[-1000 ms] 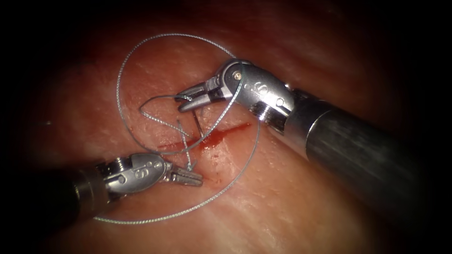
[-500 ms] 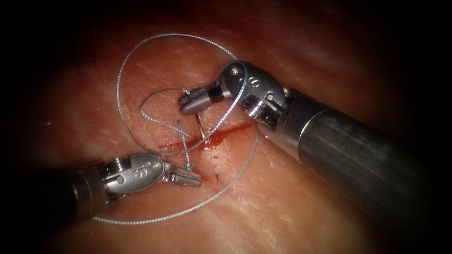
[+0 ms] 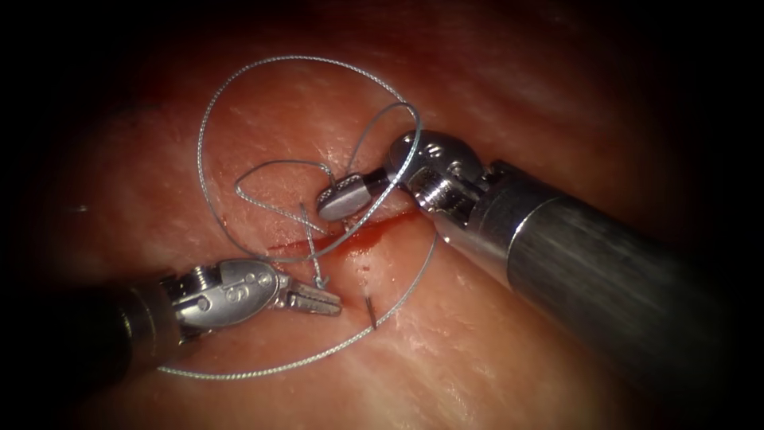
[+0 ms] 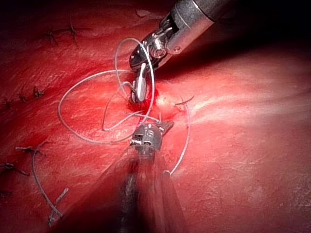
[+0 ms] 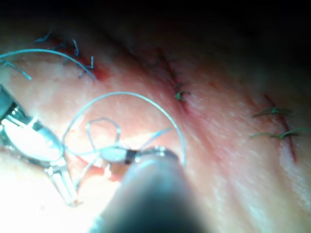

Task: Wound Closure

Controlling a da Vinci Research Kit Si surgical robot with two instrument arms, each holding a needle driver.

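My right tool (image 3: 346, 197) has its jaws shut on the needle, pressed down at the upper edge of the cut (image 3: 398, 216), where red fluid (image 3: 362, 235) pools. The needle's body is buried in the tissue (image 3: 493, 350). Its dark tip (image 3: 371, 310) sticks out below the cut, also seen as a needle tip (image 4: 184, 101) in the left wrist view. The thread (image 3: 239, 76) loops widely around both tools and over the right tool's wrist. My left tool (image 3: 314, 301) lies shut on the tissue below the cut. A short thread tail (image 3: 312, 247) ends right at it.
Earlier stitches sit off to the side of this cut: stitch knots (image 4: 51, 34) and a loose cut thread end (image 4: 41, 189) in the left wrist view, and green-tinged stitches (image 5: 182, 95) (image 5: 277, 112) in the right wrist view.
The right tool rolled its wrist and moved down toward the cut, driving the needle in. The shaft once visible above the cut is now buried and the tip has emerged below. The left tool stayed still.
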